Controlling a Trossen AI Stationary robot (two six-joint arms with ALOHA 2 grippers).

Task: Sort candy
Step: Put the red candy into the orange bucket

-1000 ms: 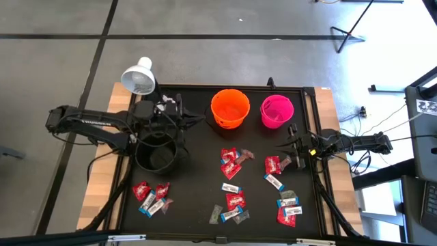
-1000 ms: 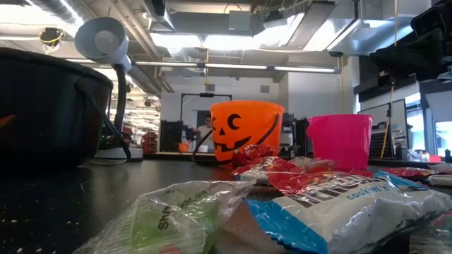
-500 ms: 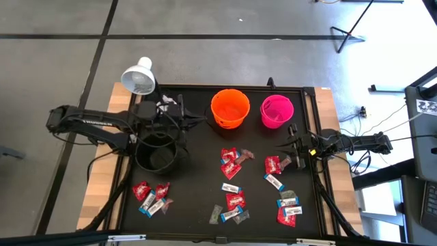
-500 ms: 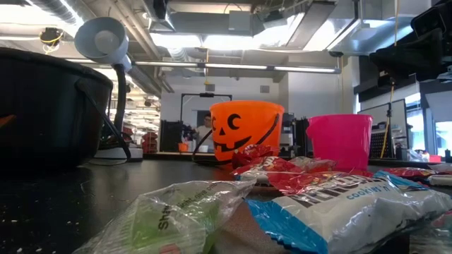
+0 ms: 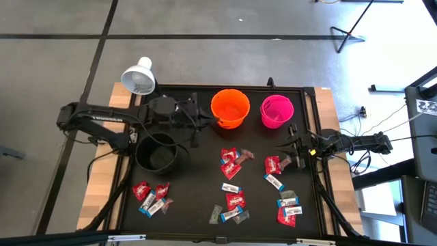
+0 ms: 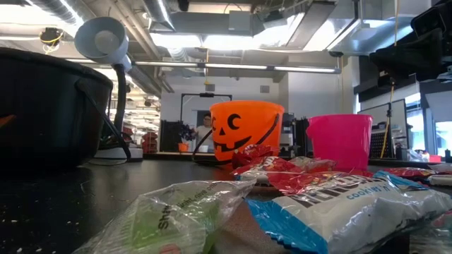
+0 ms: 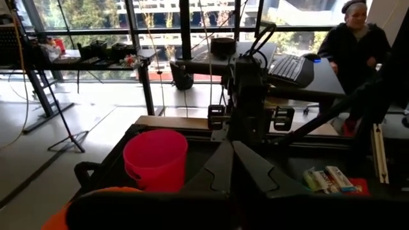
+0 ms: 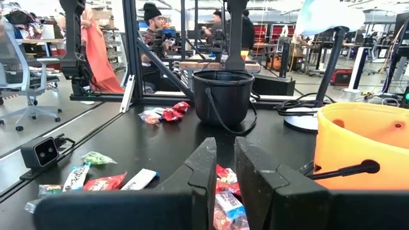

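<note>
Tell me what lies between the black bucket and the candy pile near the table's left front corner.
Nothing: in the high view, only bare dark tabletop separates the black bucket from that candy pile.

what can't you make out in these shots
- Inside of the black bucket: high view, too dark to tell what it holds.
- Left fingers: left wrist view, shut together; any candy between them is hidden.
- Candy wrappers: low view, print blurred up close.
- Right fingers: high view, too small.
</note>
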